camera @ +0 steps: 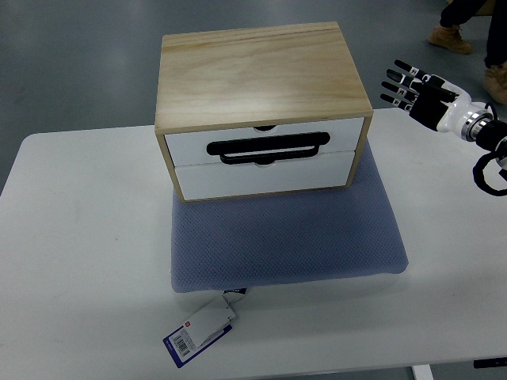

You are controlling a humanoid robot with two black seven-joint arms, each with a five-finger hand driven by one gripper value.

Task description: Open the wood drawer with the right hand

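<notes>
The big white surface [79,237] is smooth and flat, and it is filling most of the view. A soft blue mat [285,237] with a bumpy, dotted skin is lying in the middle of it. A tag [200,331] is hanging off the mat's edge at 7 o'clock.

The wood box [261,79] is sitting on the far part of the mat, at about 12 o'clock from the mat's middle. Its top is pale wood with wavy lines. Its front is showing two white drawers, one over the other. The top drawer [265,136] is looking shut, flush with the box. A black handle [268,147], long and thin with round corners, is sitting low across its front.

The right hand [420,91] is hanging at 2 o'clock, well apart from the box. Its black and white fingers [396,83] are spread out straight, pointing toward the box, and it is holding nothing. The left hand is not showing.

So the job is only just starting, I think. Next the hand likely needs to be coming across to the handle, hooking its fingers behind the bar, and pulling toward the robot.
</notes>
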